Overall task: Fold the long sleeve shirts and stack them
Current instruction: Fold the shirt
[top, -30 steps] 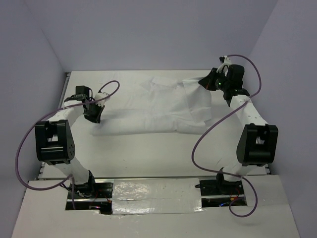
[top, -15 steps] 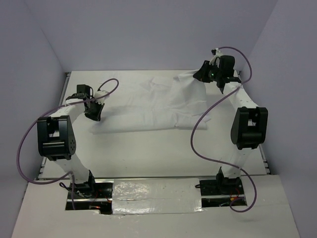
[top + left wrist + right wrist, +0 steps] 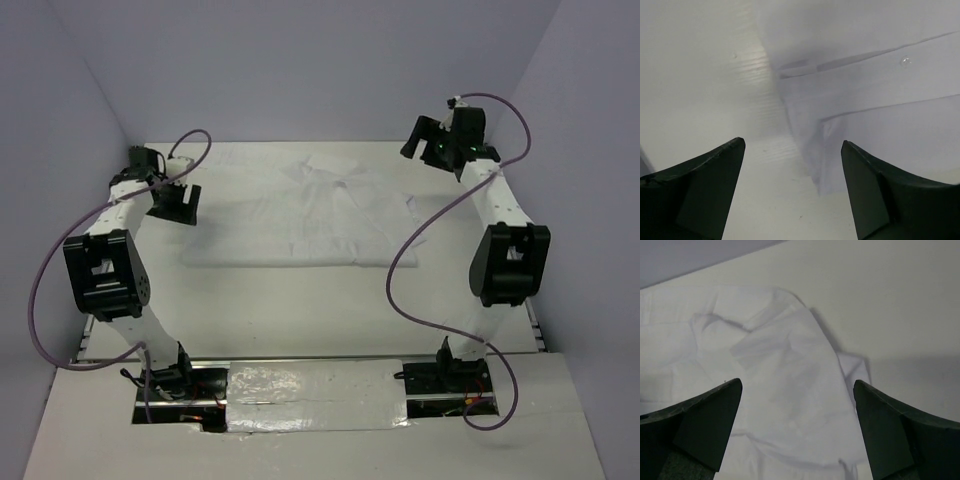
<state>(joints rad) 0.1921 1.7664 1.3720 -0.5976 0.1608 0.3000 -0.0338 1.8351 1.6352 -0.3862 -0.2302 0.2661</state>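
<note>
— What lies on the smooth white table (image 3: pixel 300 310)?
— A wrinkled white long-sleeved cloth shirt (image 3: pixel 300 220), spread flat toward the far edge, midway between the sides.
— And the jaws?
— Both spread wide, gripping nothing — the black left gripper (image 3: pixel 176 206) is over the shirt's left end, the black right gripper (image 3: pixel 417 138) near the far right corner.

The shirt (image 3: pixel 310 215) is soft, matt, wrinkled cloth. The table (image 3: pixel 300 300) is smooth and faintly ribbed. The film (image 3: pixel 310 385) at its near edge is glossy and crinkled.
</note>
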